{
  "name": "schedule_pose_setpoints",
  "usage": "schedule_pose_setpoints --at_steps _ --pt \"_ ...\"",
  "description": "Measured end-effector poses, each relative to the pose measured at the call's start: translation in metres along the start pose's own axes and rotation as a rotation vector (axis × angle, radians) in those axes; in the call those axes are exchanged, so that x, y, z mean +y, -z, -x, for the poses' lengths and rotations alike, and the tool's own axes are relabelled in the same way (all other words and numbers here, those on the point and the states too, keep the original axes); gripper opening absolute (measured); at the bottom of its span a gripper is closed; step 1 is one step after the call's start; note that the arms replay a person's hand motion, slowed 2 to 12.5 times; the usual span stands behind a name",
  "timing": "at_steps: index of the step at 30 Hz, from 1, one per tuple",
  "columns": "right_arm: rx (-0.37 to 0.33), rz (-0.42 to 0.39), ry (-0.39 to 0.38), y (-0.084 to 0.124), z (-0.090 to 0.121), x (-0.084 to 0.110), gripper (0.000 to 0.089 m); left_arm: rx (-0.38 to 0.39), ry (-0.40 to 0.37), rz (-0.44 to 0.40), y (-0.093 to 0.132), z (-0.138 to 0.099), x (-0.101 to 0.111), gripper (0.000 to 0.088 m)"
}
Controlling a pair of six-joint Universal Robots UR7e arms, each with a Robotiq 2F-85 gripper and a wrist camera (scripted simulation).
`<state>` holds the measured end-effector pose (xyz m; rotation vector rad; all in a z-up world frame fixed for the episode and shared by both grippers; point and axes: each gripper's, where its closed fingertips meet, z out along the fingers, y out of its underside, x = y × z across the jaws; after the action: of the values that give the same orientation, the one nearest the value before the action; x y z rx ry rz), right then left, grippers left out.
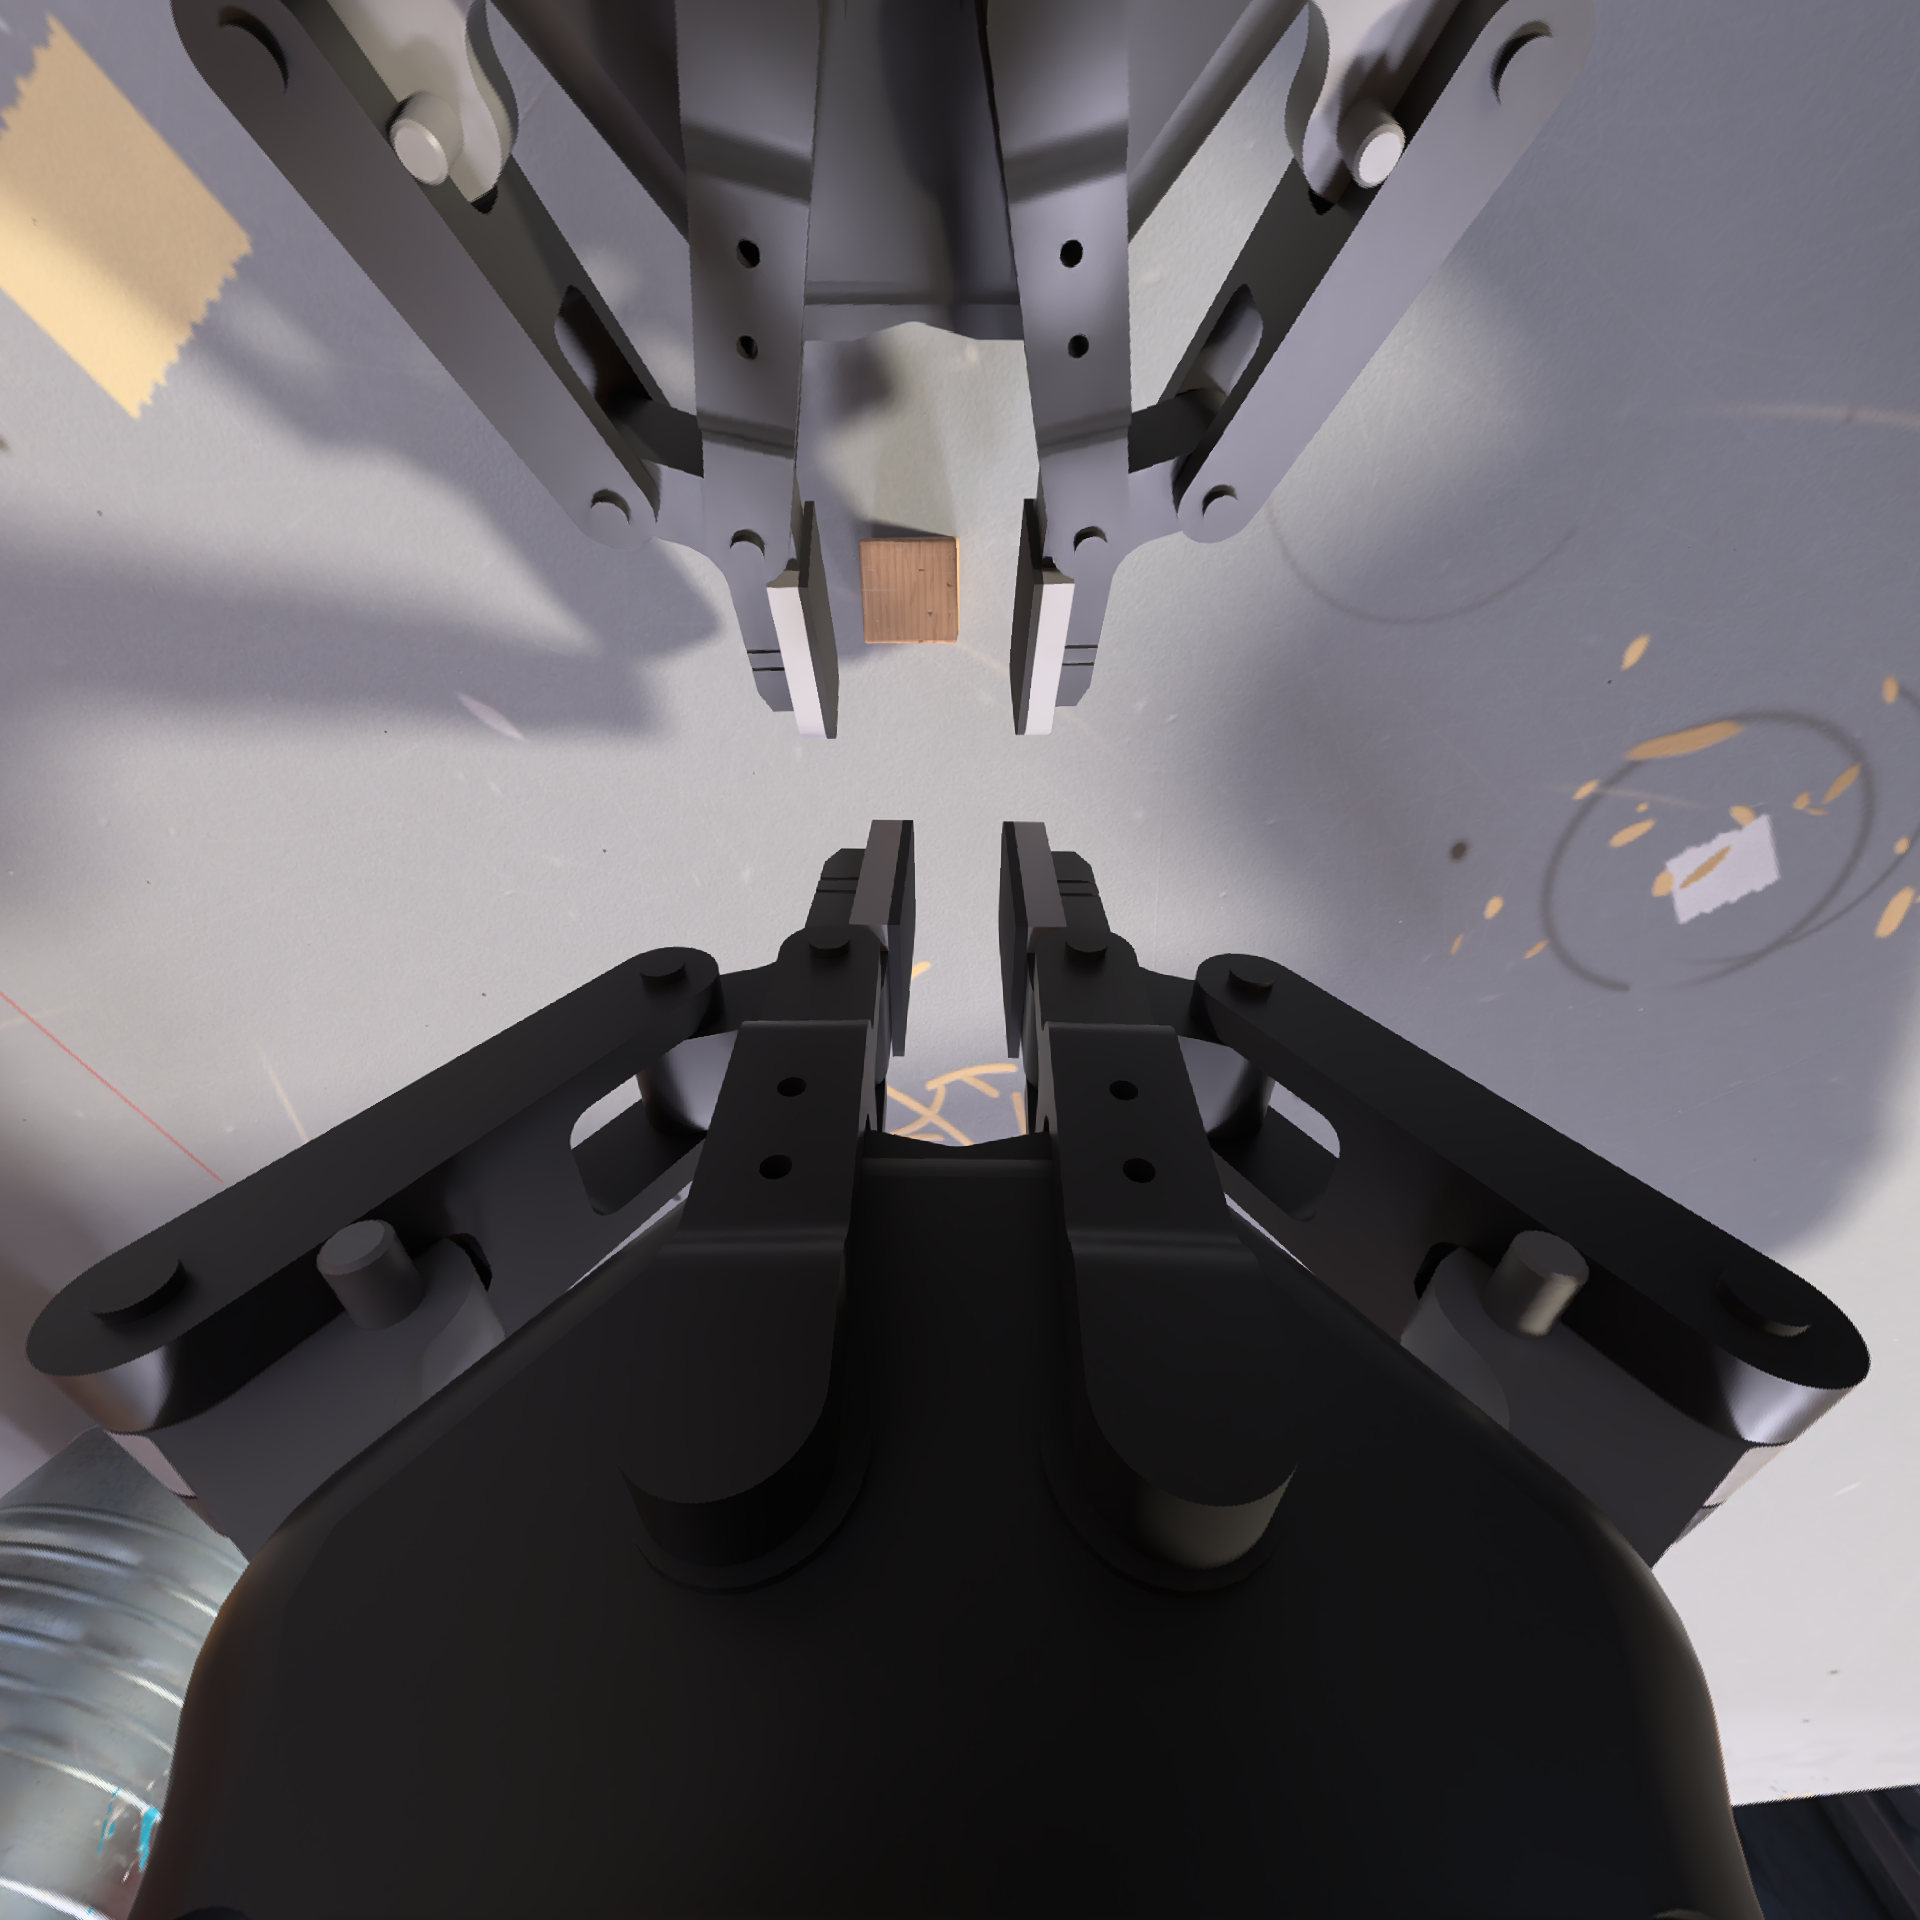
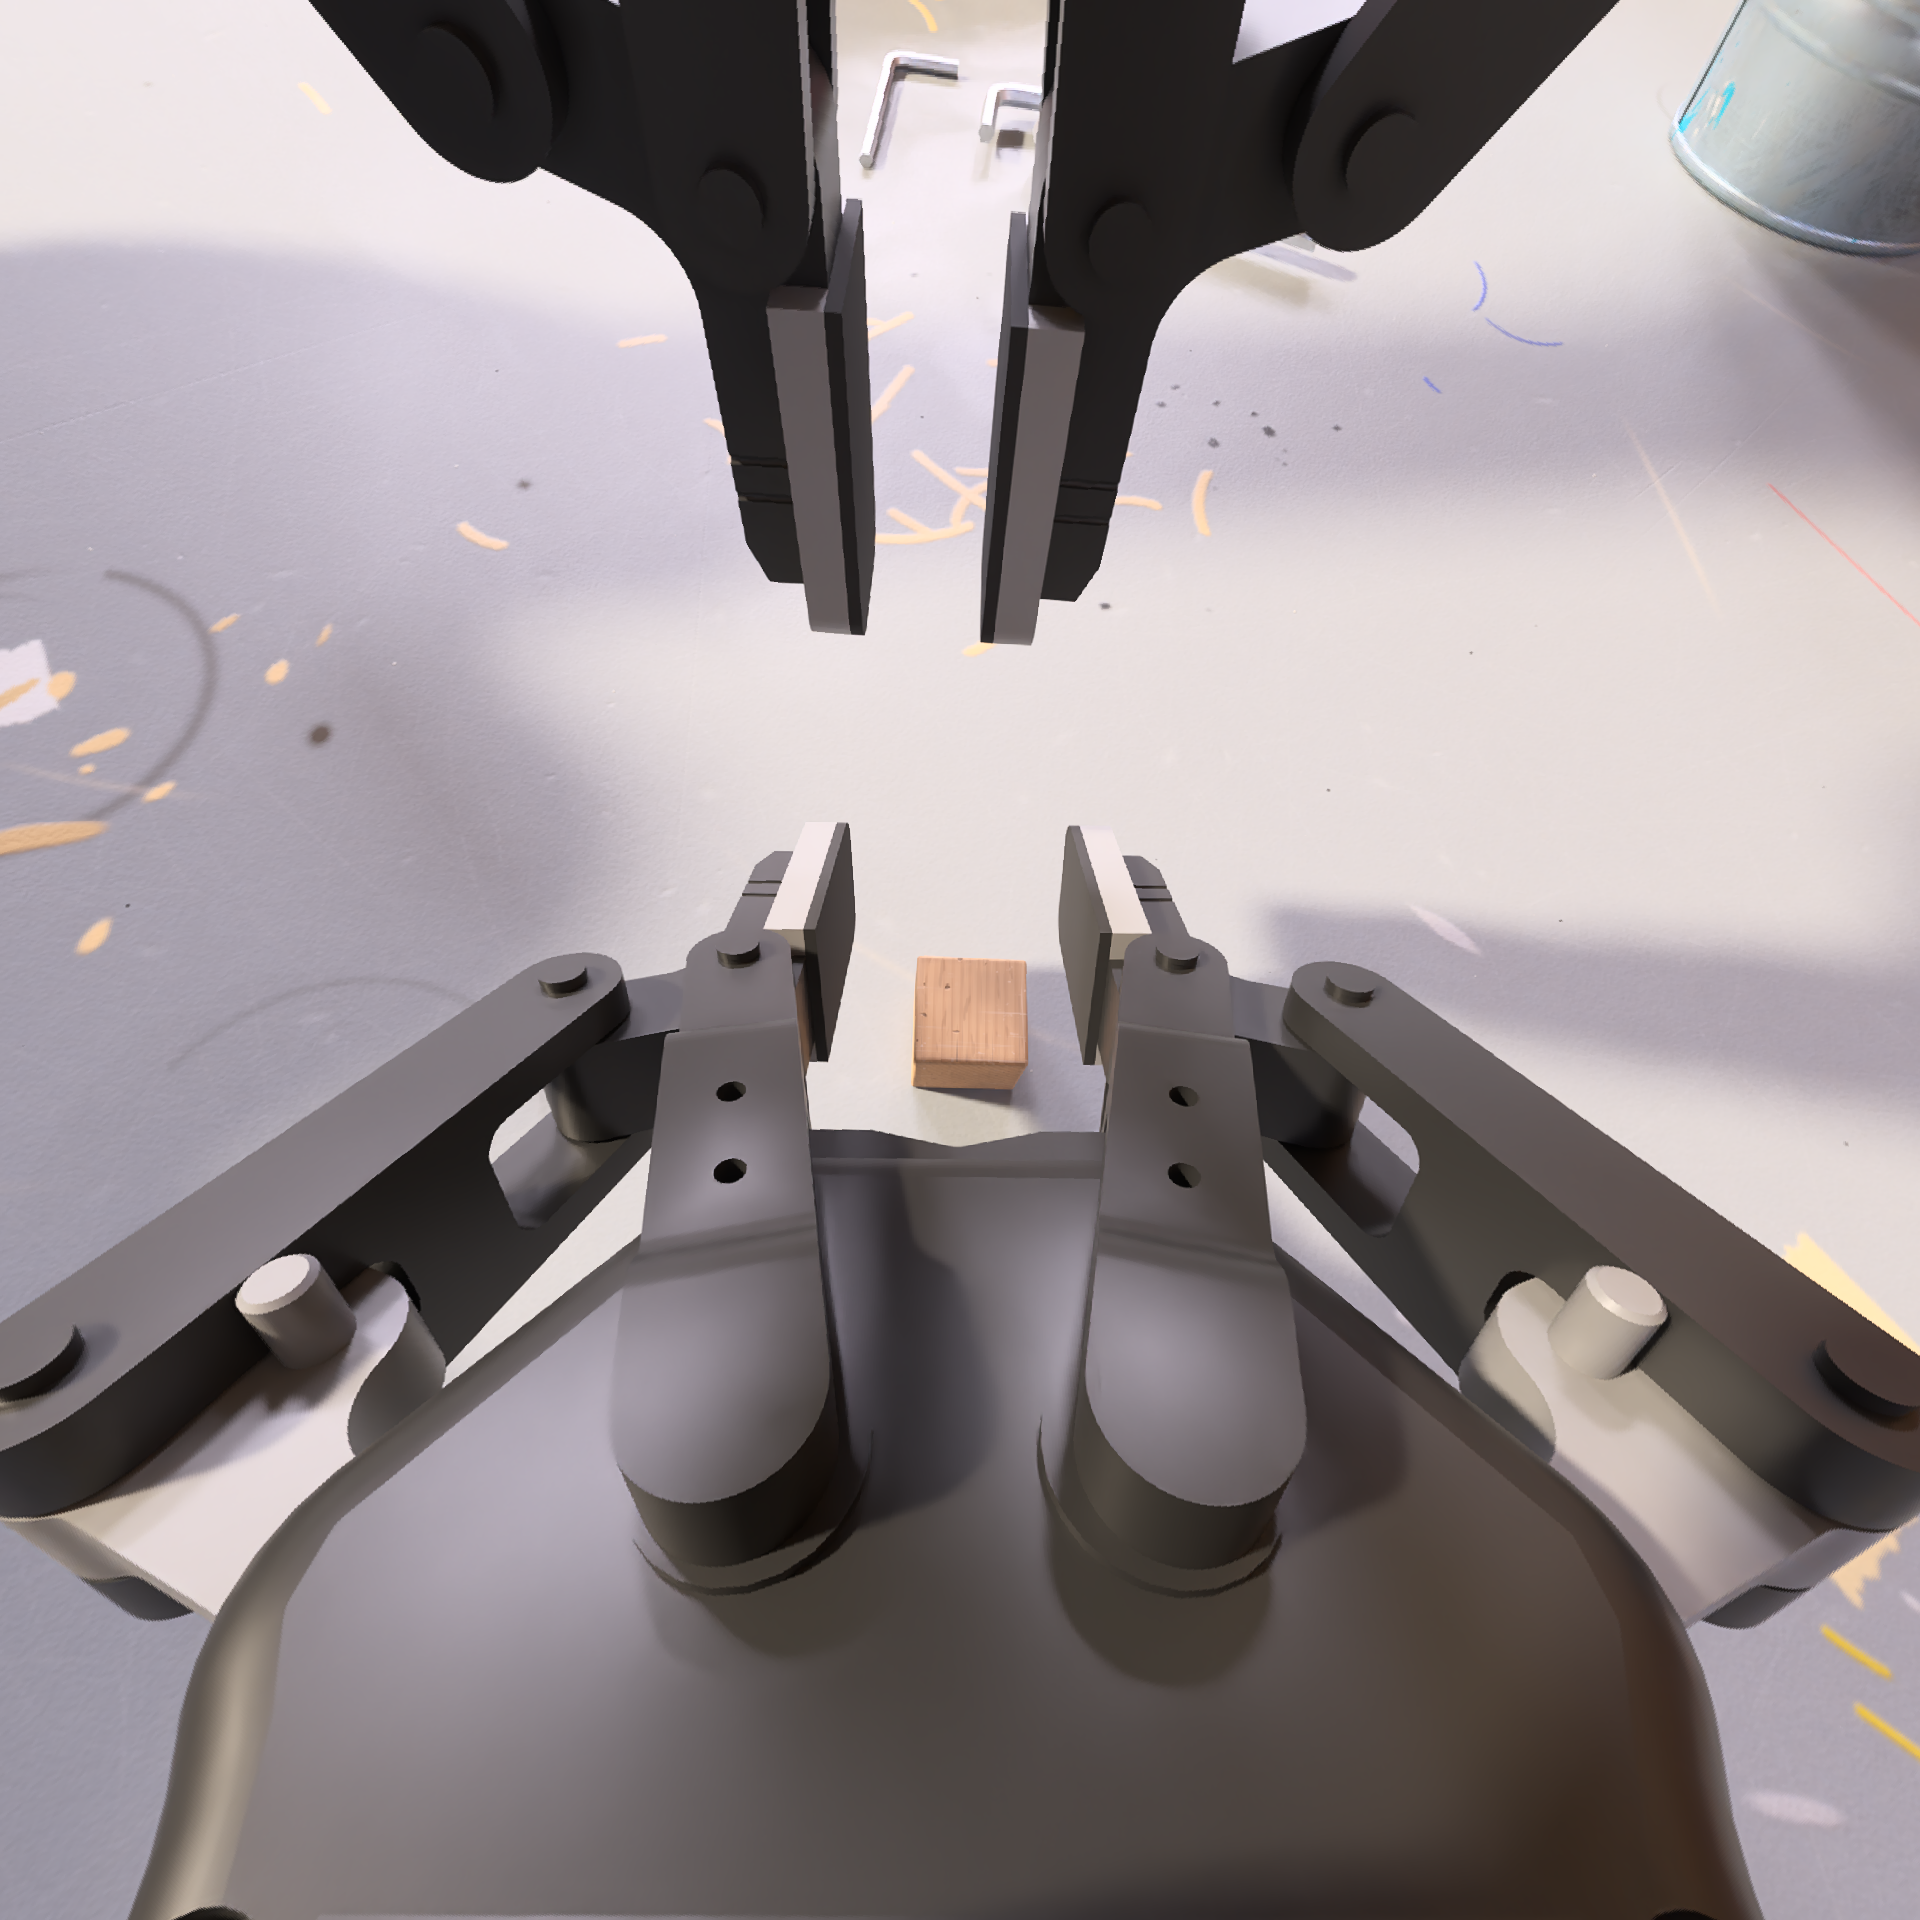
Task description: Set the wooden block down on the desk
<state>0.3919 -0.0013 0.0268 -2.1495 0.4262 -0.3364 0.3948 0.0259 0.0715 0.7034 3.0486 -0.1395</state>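
Block (image 2: 969,1023), 1, on desk (image 2: 1455,779); 2 hex keys (image 2: 904,104) beyond.

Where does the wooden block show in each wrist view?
Left wrist view: wooden block upper centre, on the desk, seen between the far right gripper's open fingers.
Right wrist view: block centre, below the right gripper.
Shared landmark: metal can.

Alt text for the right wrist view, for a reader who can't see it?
A small wooden block sits on the pale desk between the right gripper's open fingers, touching neither. The left gripper points in from the top, fingers slightly apart and empty, with two hex keys and a metal can behind.
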Motion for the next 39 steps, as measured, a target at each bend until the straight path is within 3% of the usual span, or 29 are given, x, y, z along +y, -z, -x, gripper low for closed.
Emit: schedule_pose_setpoints --at_steps 39 --pt "-0.004 0.007 0.008 -0.0018 0.0005 -0.0001 0.0366 0.033 -0.024 0.006 -0.0004 0.0003 -0.0001 0.0147"
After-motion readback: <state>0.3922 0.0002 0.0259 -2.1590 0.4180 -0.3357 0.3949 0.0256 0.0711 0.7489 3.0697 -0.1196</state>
